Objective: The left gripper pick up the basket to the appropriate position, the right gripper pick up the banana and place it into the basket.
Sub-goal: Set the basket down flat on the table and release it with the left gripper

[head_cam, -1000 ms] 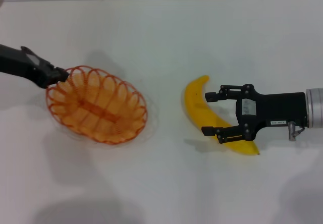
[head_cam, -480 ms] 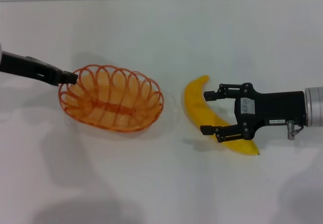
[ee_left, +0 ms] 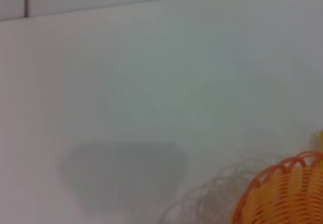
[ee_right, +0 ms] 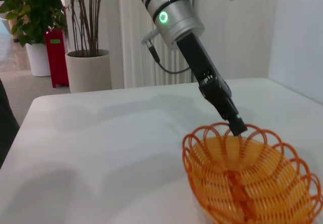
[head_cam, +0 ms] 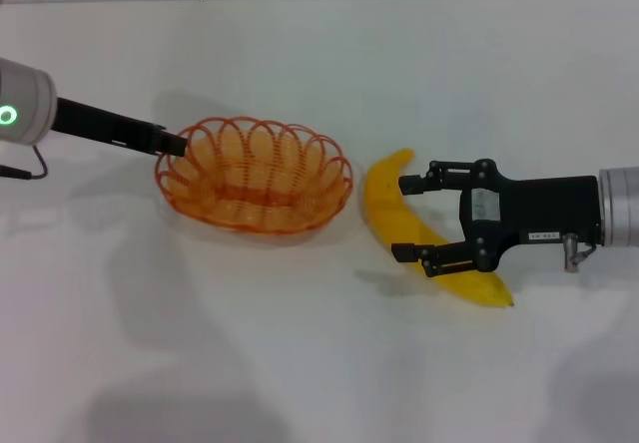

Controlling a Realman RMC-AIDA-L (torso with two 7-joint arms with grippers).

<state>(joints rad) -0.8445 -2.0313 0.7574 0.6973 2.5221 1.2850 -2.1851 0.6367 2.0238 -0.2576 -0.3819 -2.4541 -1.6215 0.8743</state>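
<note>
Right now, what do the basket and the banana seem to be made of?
The basket: orange woven strands, probably plastic, judging by thin loops with see-through gaps. The banana: likely plastic, uniformly bright yellow and smooth, no spots; a real fruit cannot be excluded.

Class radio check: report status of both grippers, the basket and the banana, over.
Left gripper shut on basket rim, far-left end. Right gripper open, fingers hovering above banana on the table. Banana lies beside basket, not in it. Nothing between them.
</note>
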